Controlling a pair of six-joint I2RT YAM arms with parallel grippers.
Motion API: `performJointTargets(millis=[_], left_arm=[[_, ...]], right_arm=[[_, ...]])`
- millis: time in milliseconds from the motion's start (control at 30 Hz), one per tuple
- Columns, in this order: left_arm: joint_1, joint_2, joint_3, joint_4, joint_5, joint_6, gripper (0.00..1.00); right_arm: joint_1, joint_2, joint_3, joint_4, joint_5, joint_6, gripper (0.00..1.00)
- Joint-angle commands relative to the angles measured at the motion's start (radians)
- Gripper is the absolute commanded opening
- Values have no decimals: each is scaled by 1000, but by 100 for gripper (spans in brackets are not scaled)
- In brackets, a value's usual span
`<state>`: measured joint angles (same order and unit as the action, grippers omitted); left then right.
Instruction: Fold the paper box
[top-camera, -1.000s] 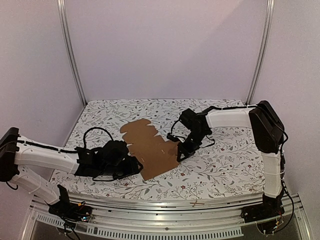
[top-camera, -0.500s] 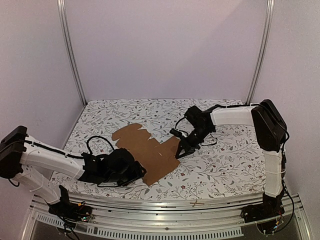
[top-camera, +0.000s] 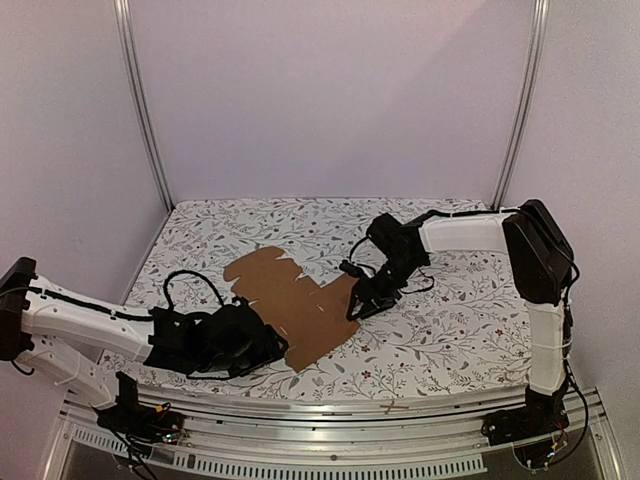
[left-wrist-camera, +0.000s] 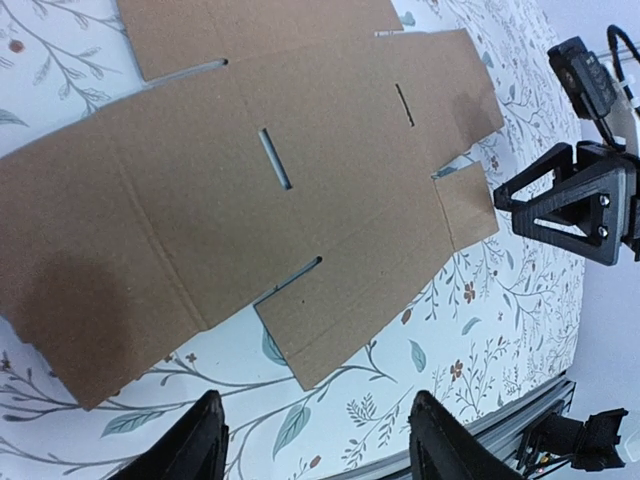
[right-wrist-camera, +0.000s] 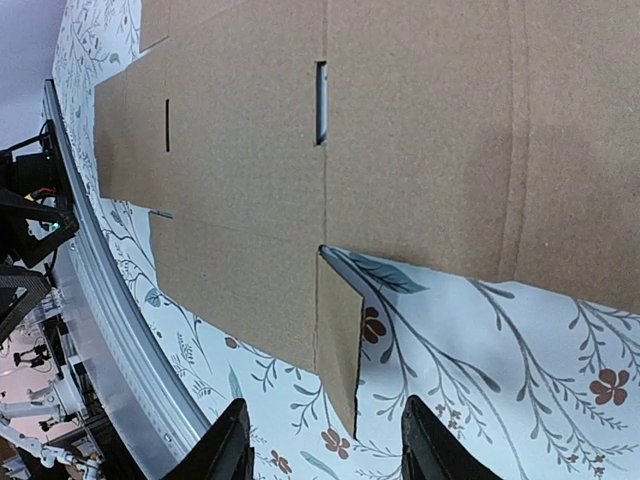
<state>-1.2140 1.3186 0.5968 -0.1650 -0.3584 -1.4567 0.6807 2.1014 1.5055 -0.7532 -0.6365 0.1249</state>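
The paper box (top-camera: 290, 300) lies as a flat brown cardboard sheet in the middle of the flowered table. In the left wrist view the sheet (left-wrist-camera: 250, 180) fills the upper half, with slots and creases showing. My left gripper (left-wrist-camera: 320, 445) stands open just short of the sheet's near corner, nothing between its fingers; from above it (top-camera: 272, 345) sits at the sheet's near-left edge. My right gripper (right-wrist-camera: 330, 445) is open at the sheet's right edge (top-camera: 355, 308). A small side flap (right-wrist-camera: 340, 340) stands tilted up just ahead of its fingers, touching neither.
An aluminium rail (top-camera: 300, 410) runs along the table's near edge. Two metal posts (top-camera: 145, 110) (top-camera: 520, 110) and pale walls close in the back and sides. The right gripper's black fingers (left-wrist-camera: 570, 205) show at the right of the left wrist view.
My right gripper has opened and let go of the small flap. The sheet has slid and turned to the left. The left arm has shifted along the sheet's near-left edge.
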Motion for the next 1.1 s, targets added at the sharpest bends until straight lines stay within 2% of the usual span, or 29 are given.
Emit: performJointTargets(millis=[0, 67, 167, 333, 467, 500, 733, 1067], left_arm=[[-28, -4, 0, -48, -33, -11, 62], [-30, -2, 0, -47, -34, -11, 62], [-33, -2, 1, -47, -39, -10, 62], [-33, -5, 1, -48, -40, -4, 62], [-34, -1, 6, -38, -41, 16, 62], [-35, 2, 9, -23, -39, 27, 62], [-46, 56, 61, 15, -41, 91, 68], [-40, 99, 72, -10, -17, 35, 69]], right_arm=[[33, 42, 31, -28, 32, -18, 49], [33, 61, 41, -28, 33, -15, 46], [33, 77, 57, -29, 12, -7, 36], [34, 91, 78, -32, -5, 2, 29], [31, 99, 79, -32, -36, 5, 3], [29, 95, 80, -30, -48, 5, 0], [-13, -13, -2, 114, -141, 98, 0], [-44, -92, -66, 219, -216, 194, 0]])
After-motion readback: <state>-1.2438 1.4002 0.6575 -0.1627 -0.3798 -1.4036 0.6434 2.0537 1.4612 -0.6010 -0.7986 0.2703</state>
